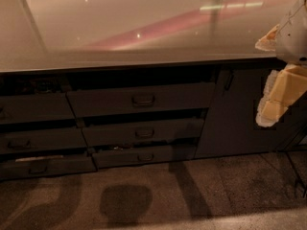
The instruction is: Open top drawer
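You are looking down at a long, pale, glossy worktop (pixel 120 28) that fills the upper part of the view and carries soft reflections of lights. Below its front edge runs a row of dark grey cabinetry.

The top drawer (pixel 110 102) is in the centre column, directly under the worktop. It is the widest front there, with a small dark loop handle (pixel 143 99) at its middle. A dark gap shows between its upper edge and the worktop, and its front seems to stand forward of the cabinet face, partly open. Beneath it sit a narrower middle drawer (pixel 142 132) and a still narrower bottom drawer (pixel 144 155), each with a similar handle. A second stack of three drawers (pixel 36 138) lies to the left, also looking ajar.

To the right of the top drawer is a tall dark cabinet door (pixel 235 114).

The end effector (pixel 280 97) is at the far right edge, in front of that door and well apart from the top drawer's handle; it appears as pale yellow blocks beneath a white arm housing (pixel 295 32). It is open. It is touching nothing that you can see.

The speckled floor (pixel 216 186) below holds several dark shadows (pixel 125 202).
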Tool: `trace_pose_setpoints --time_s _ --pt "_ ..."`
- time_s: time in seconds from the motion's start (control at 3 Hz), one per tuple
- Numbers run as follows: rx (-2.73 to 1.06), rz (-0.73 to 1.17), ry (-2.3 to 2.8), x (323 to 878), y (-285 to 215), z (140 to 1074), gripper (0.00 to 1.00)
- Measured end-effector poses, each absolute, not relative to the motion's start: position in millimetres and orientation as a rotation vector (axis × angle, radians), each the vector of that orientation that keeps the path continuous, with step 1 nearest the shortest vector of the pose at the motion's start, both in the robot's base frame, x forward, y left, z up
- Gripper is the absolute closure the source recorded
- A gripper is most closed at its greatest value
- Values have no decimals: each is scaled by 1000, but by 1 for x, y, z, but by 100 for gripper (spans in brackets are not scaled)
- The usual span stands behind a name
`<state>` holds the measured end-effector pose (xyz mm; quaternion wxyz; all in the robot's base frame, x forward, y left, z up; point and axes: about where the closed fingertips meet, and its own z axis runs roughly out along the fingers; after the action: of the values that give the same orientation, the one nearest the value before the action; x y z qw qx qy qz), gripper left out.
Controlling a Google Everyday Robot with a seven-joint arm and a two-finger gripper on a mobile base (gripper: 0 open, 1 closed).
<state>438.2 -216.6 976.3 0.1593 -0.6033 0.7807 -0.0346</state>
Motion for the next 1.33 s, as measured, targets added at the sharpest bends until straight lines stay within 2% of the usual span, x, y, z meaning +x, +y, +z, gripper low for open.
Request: trace_pose_setpoints --time_s 0.33,1.0,1.33 --pt "-1724 -99 2231 438 -217 976 0" --pt "-1735 37 2391 501 -250 872 0" --pt "-1735 37 2390 501 -250 872 0"
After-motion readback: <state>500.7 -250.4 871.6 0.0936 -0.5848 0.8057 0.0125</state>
